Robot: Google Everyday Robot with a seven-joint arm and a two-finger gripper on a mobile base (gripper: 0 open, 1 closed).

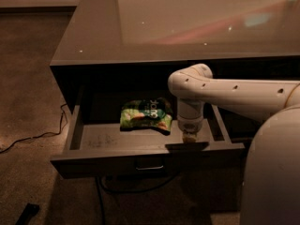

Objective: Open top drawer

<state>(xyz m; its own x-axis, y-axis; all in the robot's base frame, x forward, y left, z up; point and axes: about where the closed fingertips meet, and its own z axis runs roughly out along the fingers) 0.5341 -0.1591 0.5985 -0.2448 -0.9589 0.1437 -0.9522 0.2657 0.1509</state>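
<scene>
The top drawer [93, 159] stands pulled well out from under the glossy counter, its grey tray-like inside showing. Its small metal bar pull [150, 165] sits at the middle of the dark flat front. A green snack bag [145, 116] lies inside, towards the back middle. My gripper [189, 139] hangs straight down from the white arm, its tip at the drawer's front edge, right of the pull and right of the bag.
The grey reflective counter top [187, 27] spans the upper picture. A black cable [33, 137] runs over the brown floor at the left. A small dark object [27, 213] lies on the floor at the bottom left. My white body [274, 172] fills the bottom right.
</scene>
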